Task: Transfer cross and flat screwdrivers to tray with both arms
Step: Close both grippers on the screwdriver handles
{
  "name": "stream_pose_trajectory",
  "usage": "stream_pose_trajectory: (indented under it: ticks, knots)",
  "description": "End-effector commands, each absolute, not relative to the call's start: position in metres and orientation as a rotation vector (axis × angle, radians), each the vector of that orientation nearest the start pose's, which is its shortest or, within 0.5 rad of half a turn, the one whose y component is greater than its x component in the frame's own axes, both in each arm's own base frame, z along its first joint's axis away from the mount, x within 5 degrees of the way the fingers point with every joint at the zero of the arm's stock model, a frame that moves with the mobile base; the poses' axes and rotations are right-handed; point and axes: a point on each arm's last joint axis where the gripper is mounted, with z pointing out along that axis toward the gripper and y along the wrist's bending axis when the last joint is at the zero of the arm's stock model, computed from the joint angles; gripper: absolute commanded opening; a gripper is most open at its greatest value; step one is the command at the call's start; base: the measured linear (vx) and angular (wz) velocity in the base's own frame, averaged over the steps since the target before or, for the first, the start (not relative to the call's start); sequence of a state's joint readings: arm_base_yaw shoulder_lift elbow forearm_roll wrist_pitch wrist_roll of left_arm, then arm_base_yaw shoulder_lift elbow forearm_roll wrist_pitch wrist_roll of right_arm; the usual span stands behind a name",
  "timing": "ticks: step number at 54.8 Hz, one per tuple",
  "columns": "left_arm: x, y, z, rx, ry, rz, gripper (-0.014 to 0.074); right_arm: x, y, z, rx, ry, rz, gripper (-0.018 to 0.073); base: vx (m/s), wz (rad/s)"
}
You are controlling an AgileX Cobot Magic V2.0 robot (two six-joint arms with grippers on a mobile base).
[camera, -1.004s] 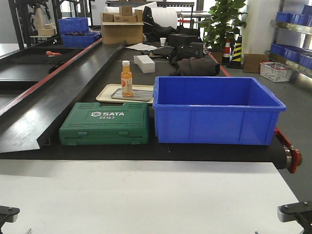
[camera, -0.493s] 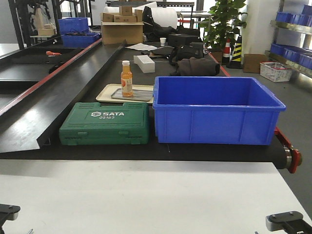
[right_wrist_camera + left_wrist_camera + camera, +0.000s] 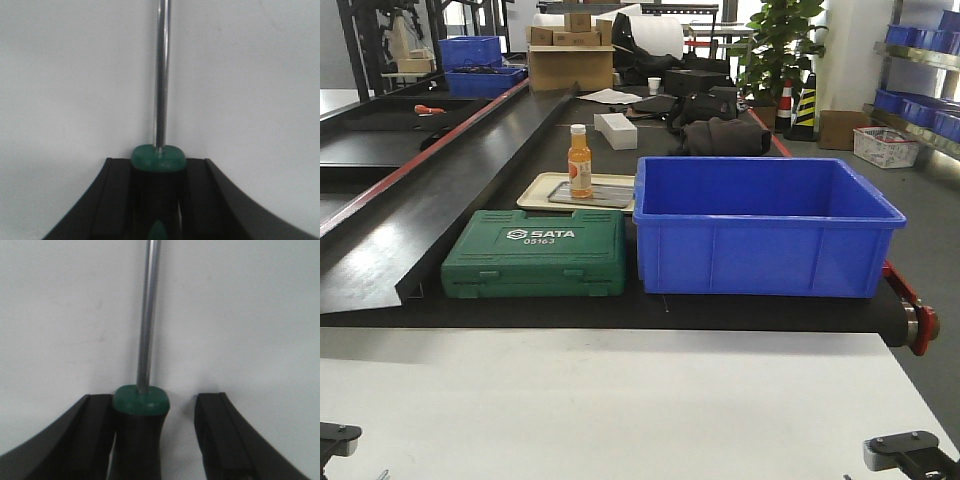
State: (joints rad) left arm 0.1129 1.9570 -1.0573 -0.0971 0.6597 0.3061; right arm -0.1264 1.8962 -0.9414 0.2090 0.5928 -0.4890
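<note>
Right claw (image 3: 158, 161) clamps screwdriver (image 3: 160, 120), left claw (image 3: 154, 397) gapes round second screwdriver (image 3: 141, 401); tray (image 3: 534, 196) holds bottle (image 3: 580, 162).

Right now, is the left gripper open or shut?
Open: the left gripper shows a gap between one finger and the screwdriver handle.

We get bright even light up front, sharp, wrist views soft, table (image 3: 250, 315) washed out, glare on screwdriver (image 3: 161, 100) shaft, faint shadows.
</note>
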Motion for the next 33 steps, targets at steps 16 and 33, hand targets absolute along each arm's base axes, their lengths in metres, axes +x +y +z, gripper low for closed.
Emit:
stream_pose_trajectory:
  ticks: [16, 33]
  knots:
    - [0.3389, 0.0308, 0.1290, 0.169, 3.012, -0.077, 0.0333, 0.3105, -0.0259, 0.1168, -0.236, 3.031, 0.220, 0.0085, 0.00, 0.00]
    - [0.3401, 0.0283, 0.1297, 0.123, 3.003, -0.115, -0.0008, 0.3121, -0.0249, 0.1186, -0.223, 3.029, 0.241, -0.0011, 0.00, 0.00]
